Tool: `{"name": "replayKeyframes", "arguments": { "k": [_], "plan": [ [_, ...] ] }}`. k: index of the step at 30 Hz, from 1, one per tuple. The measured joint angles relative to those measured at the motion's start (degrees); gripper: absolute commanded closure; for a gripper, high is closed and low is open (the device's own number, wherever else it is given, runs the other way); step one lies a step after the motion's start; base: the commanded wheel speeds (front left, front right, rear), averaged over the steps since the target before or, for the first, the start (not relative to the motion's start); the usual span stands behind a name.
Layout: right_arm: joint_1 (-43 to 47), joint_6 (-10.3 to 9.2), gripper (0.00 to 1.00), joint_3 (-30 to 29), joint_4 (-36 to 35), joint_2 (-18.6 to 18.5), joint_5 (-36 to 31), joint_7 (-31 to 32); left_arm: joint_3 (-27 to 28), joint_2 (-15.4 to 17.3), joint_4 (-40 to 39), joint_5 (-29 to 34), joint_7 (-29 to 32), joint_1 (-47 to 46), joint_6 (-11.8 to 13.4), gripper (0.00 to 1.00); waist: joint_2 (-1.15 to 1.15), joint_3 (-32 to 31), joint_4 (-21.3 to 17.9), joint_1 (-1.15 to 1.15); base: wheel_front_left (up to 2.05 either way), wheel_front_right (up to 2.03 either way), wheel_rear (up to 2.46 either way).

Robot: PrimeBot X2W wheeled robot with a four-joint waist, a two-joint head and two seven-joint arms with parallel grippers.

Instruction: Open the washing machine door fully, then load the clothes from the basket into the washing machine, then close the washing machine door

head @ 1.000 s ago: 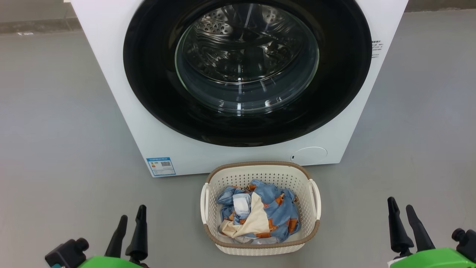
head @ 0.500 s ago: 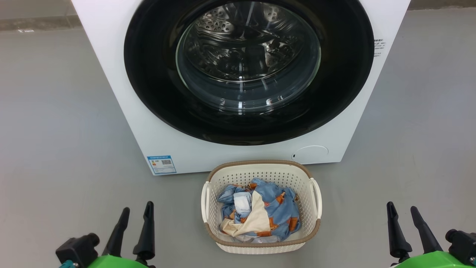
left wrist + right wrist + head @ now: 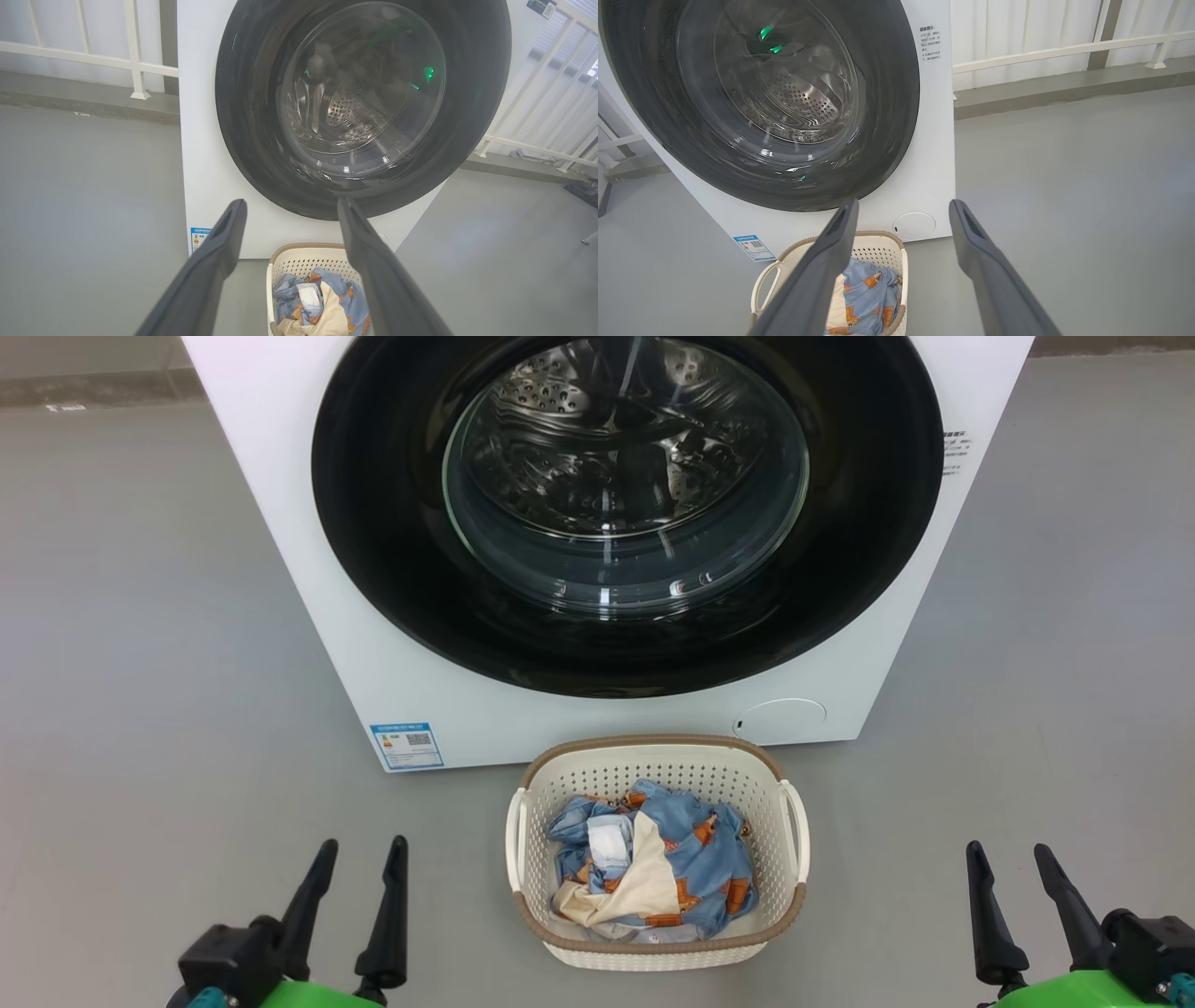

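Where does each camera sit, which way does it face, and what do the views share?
Head view: on the head, looking forward and down at the washing machine, door and basket; left gripper and right gripper, both open, at the bottom corners.
Left wrist view: on the left wrist, facing the door along the left gripper.
Right wrist view: likewise, along the right gripper.
Shared: door, basket, clothes.

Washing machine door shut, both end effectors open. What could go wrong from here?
The washing machine door shows a smooth glossy ring with no handle I can see; the left end effector or right end effector could slip or pull the wrong edge.
The basket sits close under the door; a reach toward the door may knock it.
The clothes are one loose bundle; a pinch may lift only part, leaving fabric trailing.
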Motion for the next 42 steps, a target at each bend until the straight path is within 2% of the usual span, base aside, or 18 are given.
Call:
{"name": "replayKeyframes", "arguments": {
  "k": [16,42],
  "plan": [
    [0.51,0.01,0.0,0.11,-1.24,-1.09,-11.82,-2.72,-2.56,0.99,-1.91,10.85,-2.97,0.54,-0.01,0.0,0.0,-0.53,-0.04,0.0,0.0,0.0,0.0],
    [0.49,0.02,0.0,0.45,-1.22,-1.56,-12.22,-2.72,-1.76,0.99,-1.96,11.24,-2.98,0.95,-0.01,0.0,0.0,-1.06,-0.09,0.0,0.0,0.0,0.0]
  ]
}}
